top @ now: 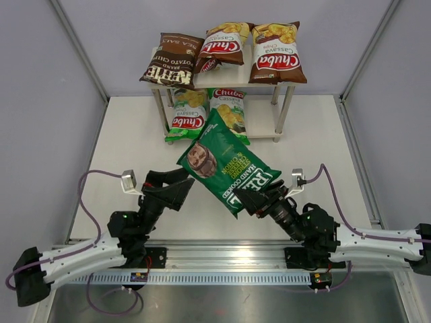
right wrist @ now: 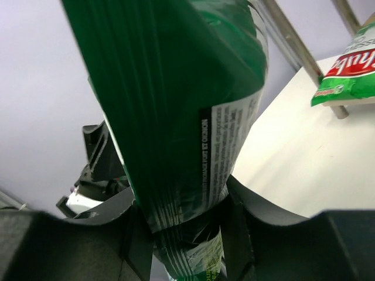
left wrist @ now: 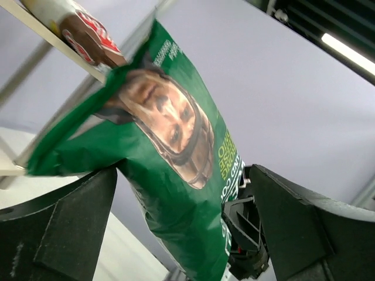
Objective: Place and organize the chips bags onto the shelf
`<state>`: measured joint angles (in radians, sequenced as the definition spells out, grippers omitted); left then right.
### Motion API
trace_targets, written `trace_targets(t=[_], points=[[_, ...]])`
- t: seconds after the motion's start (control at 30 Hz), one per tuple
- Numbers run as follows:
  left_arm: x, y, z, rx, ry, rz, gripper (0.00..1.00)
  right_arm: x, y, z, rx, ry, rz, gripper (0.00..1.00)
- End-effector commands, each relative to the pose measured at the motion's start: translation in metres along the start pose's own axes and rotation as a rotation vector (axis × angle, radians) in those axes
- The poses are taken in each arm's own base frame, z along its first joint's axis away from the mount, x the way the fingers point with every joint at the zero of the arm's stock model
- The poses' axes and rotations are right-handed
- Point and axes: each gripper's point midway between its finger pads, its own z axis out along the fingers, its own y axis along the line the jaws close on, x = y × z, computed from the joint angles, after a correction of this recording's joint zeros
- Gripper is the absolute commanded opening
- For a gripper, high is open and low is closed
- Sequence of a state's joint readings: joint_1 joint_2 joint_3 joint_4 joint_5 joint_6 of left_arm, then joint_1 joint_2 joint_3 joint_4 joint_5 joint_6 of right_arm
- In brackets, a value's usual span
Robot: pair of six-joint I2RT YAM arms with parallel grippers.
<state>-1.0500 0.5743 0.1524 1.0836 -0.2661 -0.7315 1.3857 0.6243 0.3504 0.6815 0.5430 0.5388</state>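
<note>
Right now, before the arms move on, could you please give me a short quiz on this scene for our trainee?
1. True or false: the left pincer is shut on the REAL bag.
2. How many bags lie on the top tier of the shelf? A two, B three, C five.
3. What lies on the lower tier?
Key: 1 false: it stands open, and the right pincer grips the bag's end. 2 B. 3 The two green Chuba bags.
</note>
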Motion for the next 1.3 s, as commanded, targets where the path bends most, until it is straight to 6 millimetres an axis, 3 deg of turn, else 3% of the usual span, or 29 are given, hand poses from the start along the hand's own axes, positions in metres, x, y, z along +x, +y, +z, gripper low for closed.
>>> trace_targets(t=[0.0, 0.03, 0.07, 0.13, 0.17, 0.2, 0.23, 0.27, 0.4, 0.47, 0.5, 0.53, 0.57, 0.7, 0.73, 0.8, 0.93, 1.07, 1.27], points=[[-0.017, 0.038, -0.011, -0.200, -0.051, 0.112, 0.99, -0.022, -0.009, 0.004, 0.037, -0.083, 0.015, 0.21], [-0.030, 0.031, -0.015, -0.188, -0.092, 0.117, 0.99, -0.020, -0.010, 0.005, 0.026, -0.070, 0.016, 0.21], [-0.026, 0.042, -0.019, -0.236, -0.061, 0.149, 0.99, -0.024, -0.018, 0.009, 0.047, -0.084, 0.031, 0.20], [-0.043, 0.043, -0.020, -0.314, -0.080, 0.156, 0.99, -0.021, -0.024, 0.013, 0.038, -0.072, 0.036, 0.20], [-0.044, 0.070, -0.035, -0.475, -0.051, 0.213, 0.99, -0.018, -0.030, 0.017, 0.054, -0.064, 0.065, 0.19], [-0.049, 0.080, -0.042, -0.559, -0.054, 0.207, 0.99, -0.022, -0.041, 0.021, 0.076, -0.081, 0.066, 0.18], [-0.073, 0.078, -0.045, -0.641, -0.112, 0.218, 0.99, -0.016, -0.040, 0.025, 0.053, -0.061, 0.093, 0.18], [-0.067, 0.095, -0.063, -0.739, -0.035, 0.294, 0.99, -0.015, -0.043, 0.027, 0.052, -0.062, 0.106, 0.18], [-0.082, 0.092, -0.075, -0.814, 0.065, 0.452, 0.99, -0.016, -0.047, 0.040, 0.043, -0.089, 0.138, 0.18], [-0.088, 0.083, -0.074, -0.813, 0.137, 0.507, 0.99, -0.012, -0.059, 0.045, 0.070, -0.108, 0.163, 0.17], [-0.084, 0.082, -0.074, -0.821, 0.240, 0.595, 0.99, -0.023, -0.070, 0.049, 0.086, -0.167, 0.194, 0.16], [-0.078, 0.082, -0.076, -0.817, 0.319, 0.630, 0.99, -0.019, -0.080, 0.054, 0.103, -0.165, 0.218, 0.16], [-0.084, 0.074, -0.072, -0.808, 0.335, 0.646, 0.99, -0.025, -0.081, 0.059, 0.094, -0.183, 0.229, 0.15], [-0.067, 0.069, -0.067, -0.760, 0.436, 0.639, 0.99, -0.040, -0.098, 0.078, 0.092, -0.213, 0.292, 0.15], [-0.057, 0.065, -0.067, -0.725, 0.481, 0.621, 0.99, -0.043, -0.113, 0.083, 0.121, -0.228, 0.316, 0.14], [-0.054, 0.056, -0.064, -0.694, 0.523, 0.613, 0.99, -0.055, -0.114, 0.089, 0.096, -0.258, 0.326, 0.15], [-0.042, 0.056, -0.072, -0.692, 0.655, 0.640, 0.99, -0.066, -0.136, 0.101, 0.112, -0.282, 0.338, 0.14], [-0.032, 0.057, -0.078, -0.639, 0.715, 0.663, 0.99, -0.088, -0.149, 0.110, 0.108, -0.321, 0.355, 0.15], [-0.038, 0.064, -0.090, -0.654, 0.680, 0.671, 0.99, -0.121, -0.189, 0.124, 0.140, -0.413, 0.390, 0.14]])
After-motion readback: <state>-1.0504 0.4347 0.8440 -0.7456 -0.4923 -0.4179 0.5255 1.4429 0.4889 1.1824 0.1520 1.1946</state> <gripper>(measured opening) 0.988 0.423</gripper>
